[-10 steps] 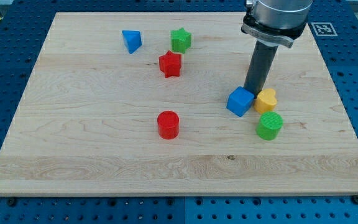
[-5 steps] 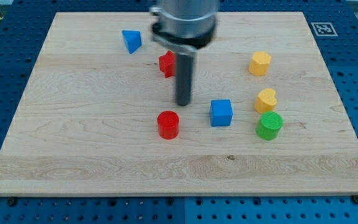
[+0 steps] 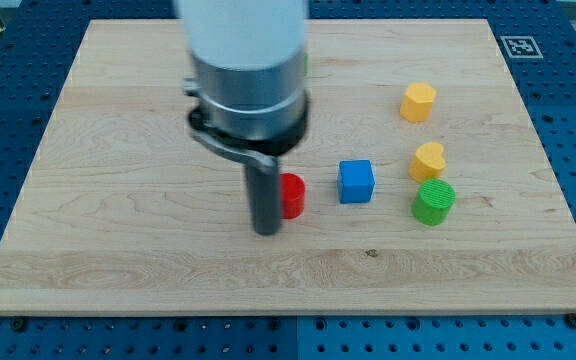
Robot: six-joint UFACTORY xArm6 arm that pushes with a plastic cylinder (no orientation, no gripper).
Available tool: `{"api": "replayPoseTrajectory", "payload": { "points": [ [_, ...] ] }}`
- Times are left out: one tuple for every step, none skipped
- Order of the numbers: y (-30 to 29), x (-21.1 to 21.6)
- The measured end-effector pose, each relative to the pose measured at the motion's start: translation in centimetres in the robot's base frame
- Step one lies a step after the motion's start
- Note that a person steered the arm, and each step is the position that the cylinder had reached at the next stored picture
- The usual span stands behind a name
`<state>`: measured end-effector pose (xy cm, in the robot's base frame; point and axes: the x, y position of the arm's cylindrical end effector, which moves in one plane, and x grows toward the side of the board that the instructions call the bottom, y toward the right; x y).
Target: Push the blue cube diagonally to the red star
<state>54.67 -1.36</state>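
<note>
The blue cube (image 3: 356,181) sits right of the board's middle. My tip (image 3: 267,229) is down on the board at the view's lower middle, left of the cube, with a red cylinder (image 3: 291,195) between them. The tip is right beside the red cylinder's left side. The arm's body hides the upper middle of the board, so the red star does not show.
A yellow block (image 3: 418,101) lies at the upper right. Another yellow block (image 3: 428,160) and a green cylinder (image 3: 433,202) stand close together just right of the blue cube. The wooden board (image 3: 118,250) sits on a blue perforated table.
The arm has swept from the right to the lower middle. The blue cube slid left, away from the yellow block. The red cylinder shifted slightly right. The arm now hides the red star, green star and blue triangle.
</note>
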Motion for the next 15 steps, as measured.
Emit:
{"api": "replayPoseTrajectory", "payload": {
  "points": [
    [1.5,1.6],
    [3.8,1.4],
    [6.0,-0.7],
    [6.8,-1.6],
    [6.8,-3.6],
    [6.8,-5.1],
    [6.8,-5.7],
    [7.7,-4.9],
    [10.1,-4.2],
    [11.1,-4.2],
    [10.1,-4.2],
    [8.3,-4.9],
    [7.7,-5.9],
    [7.7,-6.6],
    [7.7,-6.7]
  ]
}}
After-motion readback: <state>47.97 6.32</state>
